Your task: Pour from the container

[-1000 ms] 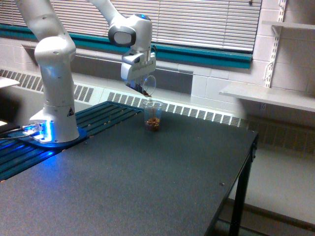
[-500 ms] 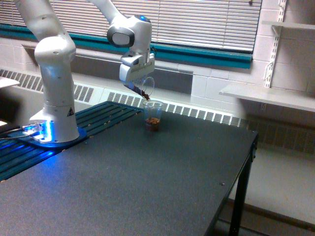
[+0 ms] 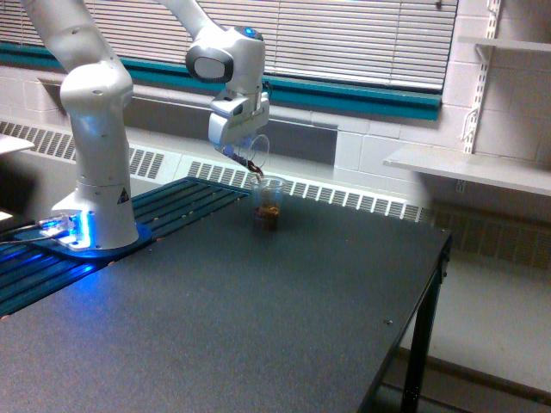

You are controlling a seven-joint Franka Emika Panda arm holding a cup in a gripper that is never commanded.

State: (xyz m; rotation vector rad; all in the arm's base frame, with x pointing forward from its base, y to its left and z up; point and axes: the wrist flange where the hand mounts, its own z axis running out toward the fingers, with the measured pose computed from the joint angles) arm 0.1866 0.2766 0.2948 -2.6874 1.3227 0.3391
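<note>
My gripper is shut on the container, a clear cup held tipped steeply over to the exterior view's right with its mouth facing down. Brown granules lie at its lower lip, just above the rim of a slimmer clear cup. That cup stands upright on the dark table with brown granules filling about its lower half. The fingers are mostly hidden behind the gripper body.
The arm's white base stands at the exterior view's left on a blue slatted strip. A radiator grille runs behind the table. The table's right edge drops to the floor. A grey shelf is mounted on the right wall.
The gripper and container have shifted slightly to the left and the container has tipped a little further. The granule level in the standing cup looks about the same.
</note>
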